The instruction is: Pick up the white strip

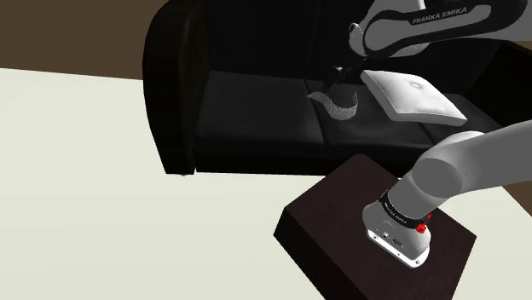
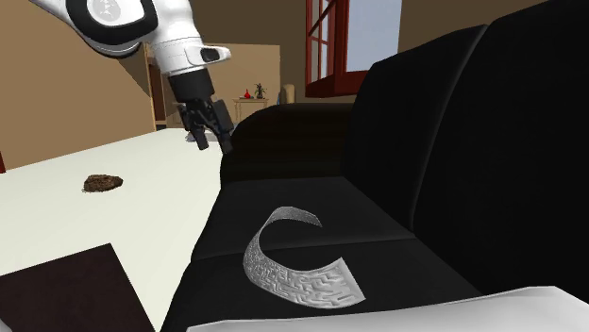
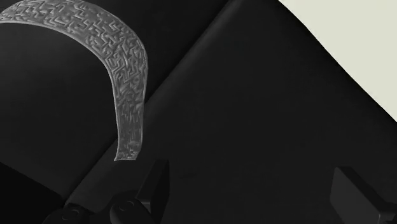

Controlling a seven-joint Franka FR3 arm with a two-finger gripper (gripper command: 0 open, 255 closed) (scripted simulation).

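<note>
Gripper is open wide, holding nothing, up in free air over the black sofa. Curly grey-white strip lies on the seat below; its end's near one finger.

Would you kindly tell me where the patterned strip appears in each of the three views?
Shoulder view: strip on the sofa seat, beside the white cushion.
Second exterior view: strip curled at lower middle.
Wrist view: strip arcs ahead of the gripper.
Shared landmark: the black sofa seat.
</note>
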